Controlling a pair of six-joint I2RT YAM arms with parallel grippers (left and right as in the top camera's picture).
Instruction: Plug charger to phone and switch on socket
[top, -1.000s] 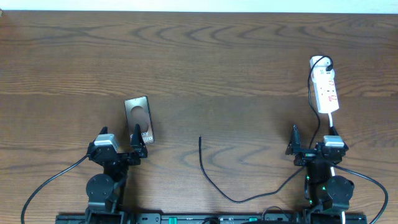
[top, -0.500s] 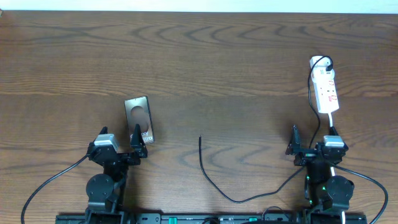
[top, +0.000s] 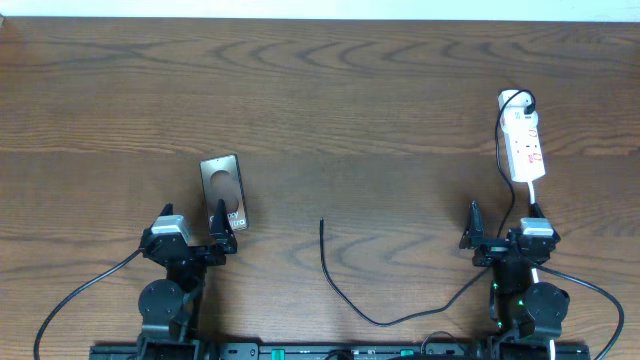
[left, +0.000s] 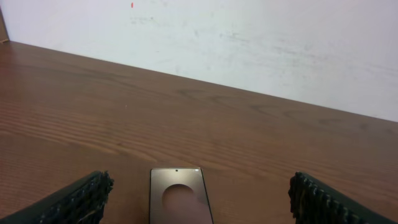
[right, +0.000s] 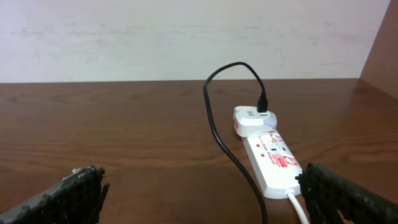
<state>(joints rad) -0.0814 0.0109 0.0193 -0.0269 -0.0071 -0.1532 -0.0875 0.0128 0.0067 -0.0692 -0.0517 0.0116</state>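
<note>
Left jaws and right jaws are both standing wide open, holding nothing. The phone (top: 223, 192) is lying just ahead of the left jaws, its long axis running away from the robot. The charger (top: 340, 290) is curling across the bench (top: 380, 110) between the arms, its free tip nearer the left. The socket (top: 523, 148) is sitting ahead of the right jaws. Only the overhead view is showing that tip. The right wrist view is showing the cable entering a white adapter (right: 254, 119).

I see the bronze-brown phone (top: 223, 192) lying flat, screen up, on the left. The thin black charger cable (top: 322, 245) curves loose in the middle with its tip free, well apart from the phone. The white power strip (top: 524, 148) lies far right.
</note>
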